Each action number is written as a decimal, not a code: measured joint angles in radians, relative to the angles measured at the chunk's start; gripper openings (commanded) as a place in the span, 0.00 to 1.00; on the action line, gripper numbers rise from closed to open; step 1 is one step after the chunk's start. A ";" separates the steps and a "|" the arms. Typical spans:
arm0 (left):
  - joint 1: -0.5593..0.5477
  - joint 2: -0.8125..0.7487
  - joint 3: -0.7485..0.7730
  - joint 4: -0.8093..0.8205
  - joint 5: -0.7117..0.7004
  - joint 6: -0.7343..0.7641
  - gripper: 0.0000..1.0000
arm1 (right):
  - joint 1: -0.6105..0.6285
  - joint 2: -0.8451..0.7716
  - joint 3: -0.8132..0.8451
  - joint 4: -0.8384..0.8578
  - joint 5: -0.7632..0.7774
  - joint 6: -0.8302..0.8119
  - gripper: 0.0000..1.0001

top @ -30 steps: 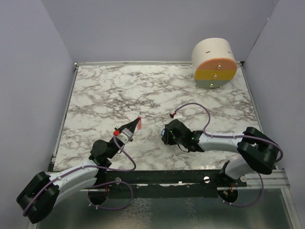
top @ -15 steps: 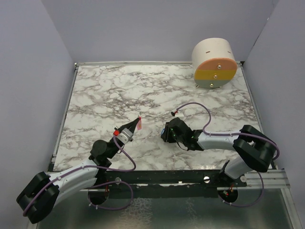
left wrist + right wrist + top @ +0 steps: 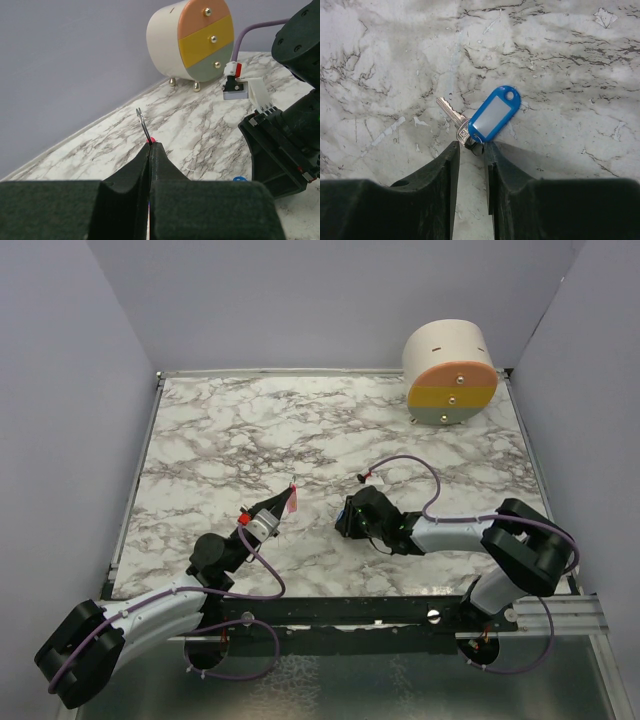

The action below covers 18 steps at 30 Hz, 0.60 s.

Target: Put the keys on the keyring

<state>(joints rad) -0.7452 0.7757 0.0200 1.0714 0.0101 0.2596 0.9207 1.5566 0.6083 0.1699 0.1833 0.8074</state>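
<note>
Two arms over a marble table [image 3: 230,440], seen from above and from each wrist. Left end effector [image 3: 284,503] – fingers pressed together on the keyring [image 3: 292,499], which it holds clear of the table near the middle. In the left wrist view the thin wire ring stands up edge-on from the closed fingertips, with a speck of the pink-red tag showing at the seam. Right end effector [image 3: 471,147] – lowered close to the table just right of the left one, its fingers separated by a narrow gap. The key [image 3: 481,120] lies flat on the table at the mouth of that gap: the blue tag slants up to the right and the silver blade points up to the left. The head and a small loop sit between the two fingertips. Whether the fingers are pinching the key or only flanking it cannot be told. A round drawer unit [image 3: 450,375] with orange, yellow and grey-green fronts stands at the far right corner, well apart from both arms.
</note>
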 measured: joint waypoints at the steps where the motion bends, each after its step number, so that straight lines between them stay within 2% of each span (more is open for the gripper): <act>1: 0.000 0.000 0.000 0.000 0.000 0.000 0.00 | 0.000 0.002 0.000 0.003 -0.002 0.000 0.24; 14: 0.000 0.000 0.000 0.000 0.000 0.000 0.00 | 0.000 0.020 0.002 0.013 0.000 0.003 0.01; 18: 0.000 0.000 0.000 0.000 0.000 0.000 0.00 | 0.000 0.020 0.003 0.014 0.013 -0.019 0.01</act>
<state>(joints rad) -0.7452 0.7761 0.0200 1.0714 0.0105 0.2596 0.9207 1.5764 0.6109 0.1844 0.1959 0.7883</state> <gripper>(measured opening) 0.009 0.013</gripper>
